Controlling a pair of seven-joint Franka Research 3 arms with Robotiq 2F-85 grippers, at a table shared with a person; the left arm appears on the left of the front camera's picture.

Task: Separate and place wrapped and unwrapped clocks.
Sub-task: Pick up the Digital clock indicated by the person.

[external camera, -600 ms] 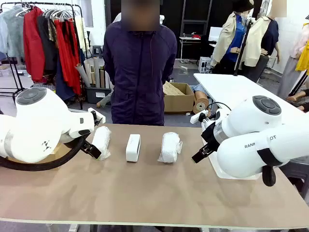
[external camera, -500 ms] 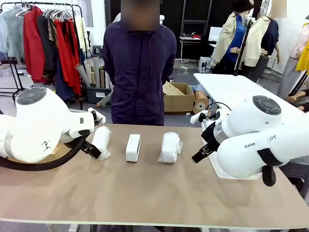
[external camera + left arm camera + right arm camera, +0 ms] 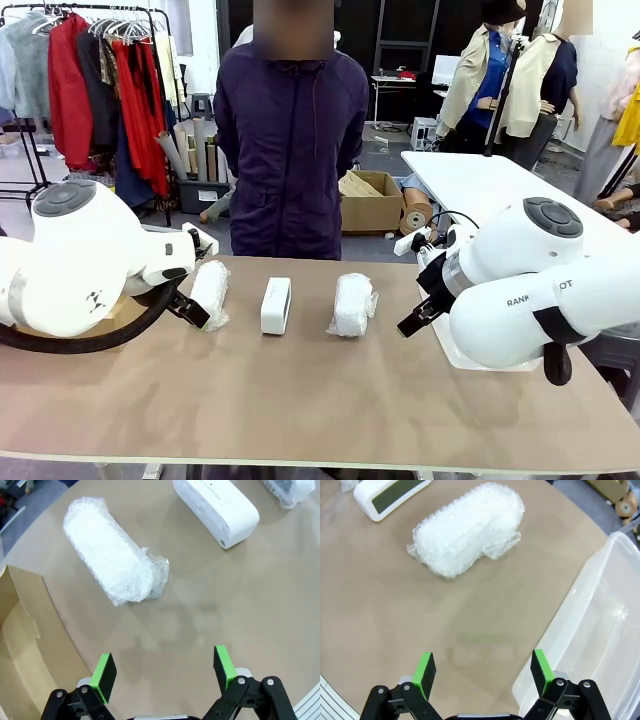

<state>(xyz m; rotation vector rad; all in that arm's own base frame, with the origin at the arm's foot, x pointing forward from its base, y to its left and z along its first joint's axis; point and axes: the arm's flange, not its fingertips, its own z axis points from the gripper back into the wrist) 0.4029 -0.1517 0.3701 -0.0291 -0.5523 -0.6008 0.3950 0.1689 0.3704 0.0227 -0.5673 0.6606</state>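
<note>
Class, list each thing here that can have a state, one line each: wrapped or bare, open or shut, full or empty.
Left wrapped clock: wrapped, lying on the table, untouched.
Bare clock: unwrapped, between the wrapped two.
Right wrapped clock: wrapped, lying, untouched.
Left gripper: open, empty.
Right gripper: open, empty.
Tub: lidless, empty where visible.
Box: open, empty where visible.

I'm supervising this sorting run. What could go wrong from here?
1. Loose wrap trails off the left wrapped clock; the open left gripper may pinch only film and drop it.
2. The open right gripper hangs close to the rim of the clear tub and might knock it while reaching the right wrapped clock.
</note>
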